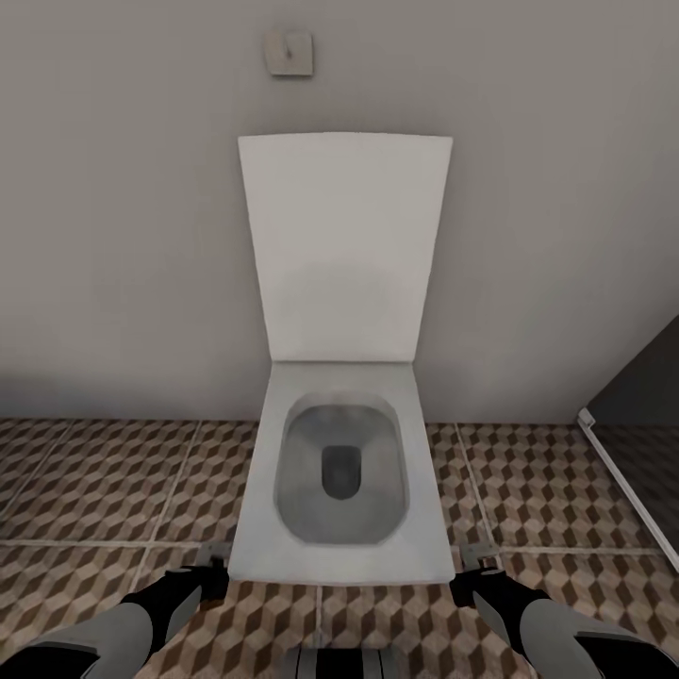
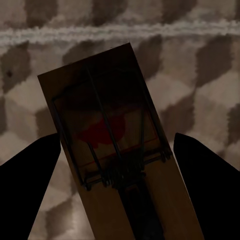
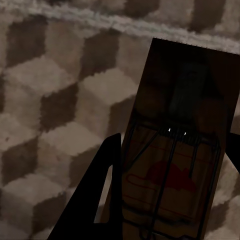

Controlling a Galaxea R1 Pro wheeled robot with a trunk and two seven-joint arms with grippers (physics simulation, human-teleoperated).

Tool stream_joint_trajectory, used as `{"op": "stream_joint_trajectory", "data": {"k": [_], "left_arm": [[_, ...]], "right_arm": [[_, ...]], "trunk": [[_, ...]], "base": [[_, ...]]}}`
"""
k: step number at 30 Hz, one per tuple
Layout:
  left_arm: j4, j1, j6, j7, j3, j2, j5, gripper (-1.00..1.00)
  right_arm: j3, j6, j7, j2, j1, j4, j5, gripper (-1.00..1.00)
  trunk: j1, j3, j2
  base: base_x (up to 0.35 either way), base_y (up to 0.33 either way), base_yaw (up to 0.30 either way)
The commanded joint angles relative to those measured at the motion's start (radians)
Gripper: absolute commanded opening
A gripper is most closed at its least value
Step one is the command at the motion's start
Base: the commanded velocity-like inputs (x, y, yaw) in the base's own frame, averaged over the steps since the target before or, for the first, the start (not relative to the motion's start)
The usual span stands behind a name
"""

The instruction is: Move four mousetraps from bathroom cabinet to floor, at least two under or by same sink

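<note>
The robot faces a white toilet [image 1: 342, 471] with its lid raised against the grey wall, and both arms reach forward low over the bathroom floor [image 1: 104, 490], one on each side of the bowl's near edge. In the left wrist view a mousetrap [image 2: 117, 150] lies between the dark fingers [image 2: 30, 185] of the left hand [image 2: 117, 165], its wooden board with a red patch and wire bar hanging over the cube-pattern tiles; the fingers appear to pinch its sides. In the right wrist view a second mousetrap [image 3: 175, 165] sits likewise in the right hand [image 3: 170, 190], which seems closed on it, one finger [image 3: 105, 185] showing against the board's edge. In the head view the left hand [image 1: 212, 566] and right hand [image 1: 476, 566] are small and the traps cannot be made out there. By my reckoning this is the carrying step: two traps are in hand, neither set down. No sink is in sight, so the next move likely calls for turning the base toward the vanity, then lowering each trap flat onto the tiles beside it before releasing.
</note>
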Motion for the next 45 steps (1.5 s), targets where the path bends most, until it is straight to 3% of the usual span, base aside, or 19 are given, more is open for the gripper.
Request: {"op": "stream_joint_trajectory", "data": {"k": [1, 16, 45], "left_arm": [[-0.002, 0.000, 0.006, 0.000, -0.008, 0.000, 0.007, -1.00], [-0.002, 0.000, 0.006, 0.000, -0.008, 0.000, 0.007, -1.00], [-0.002, 0.000, 0.001, 0.000, -0.008, -0.001, 0.007, -1.00]], "right_arm": [[-0.006, 0.003, -0.001, 0.000, -0.001, 0.001, 0.008, -1.00], [-0.006, 0.002, 0.000, -0.001, -0.001, 0.001, 0.008, -1.00], [-0.007, 0.002, -0.001, -0.001, -0.001, 0.001, 0.008, -1.00]], "trunk": [[0.000, -0.002, 0.000], [0.000, -0.024, 0.000], [0.000, -0.025, 0.000]], "base": [[0.000, 0.000, 0.000], [0.000, 0.000, 0.000], [0.000, 0.000, 0.000]]}}
